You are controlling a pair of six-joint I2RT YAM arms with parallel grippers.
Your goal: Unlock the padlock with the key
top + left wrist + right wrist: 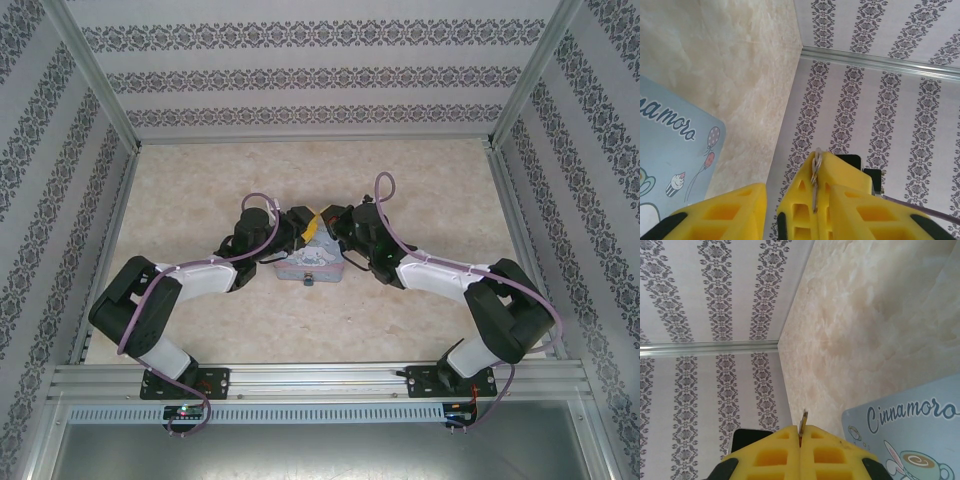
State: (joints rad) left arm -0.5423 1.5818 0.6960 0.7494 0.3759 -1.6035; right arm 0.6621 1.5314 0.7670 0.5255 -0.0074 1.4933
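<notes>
A thin metal key is pinched in my shut right gripper, its end poking past the yellow fingertips. In the left wrist view the key and its ring sit in the seam of the right gripper. My left gripper is open, and its own yellow fingers stand on either side of the right gripper's tips without holding anything. Both grippers meet above the far edge of the pastel blue cartoon tin. A tiny dark padlock sits at the tin's near edge.
The tin's lid shows in both wrist views. It lies on a beige marbled table. Patterned walls and aluminium frame posts enclose the back and sides. There is open table to the left, to the right and behind the tin.
</notes>
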